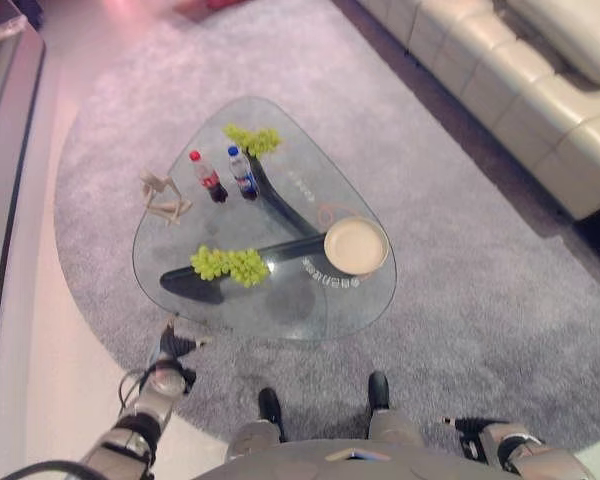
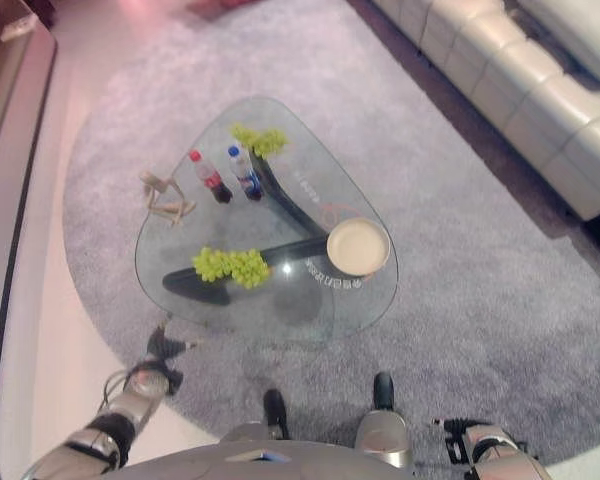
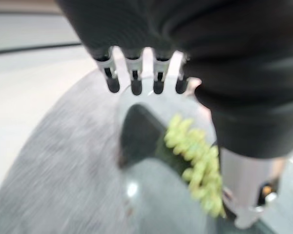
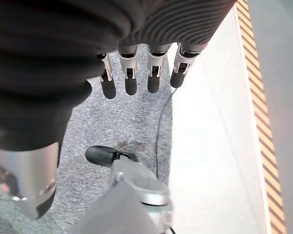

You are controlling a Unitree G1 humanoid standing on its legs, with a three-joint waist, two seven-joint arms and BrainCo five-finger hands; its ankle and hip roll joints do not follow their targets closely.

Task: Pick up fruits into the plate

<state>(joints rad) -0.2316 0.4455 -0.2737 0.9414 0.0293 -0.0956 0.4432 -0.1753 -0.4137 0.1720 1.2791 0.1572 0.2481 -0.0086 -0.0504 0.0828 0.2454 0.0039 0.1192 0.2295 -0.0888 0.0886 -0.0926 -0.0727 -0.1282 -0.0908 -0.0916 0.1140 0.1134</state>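
Short of the worktop (image 1: 280,310), my left hand (image 1: 172,345), fingers spread, could shove the grapes (image 1: 230,264) off the edge.

Both eye views look steeply down from the head onto the same glass table (image 1: 280,300). The left wrist view faces its near-left edge, close; the right faces the rug (image 4: 132,122).
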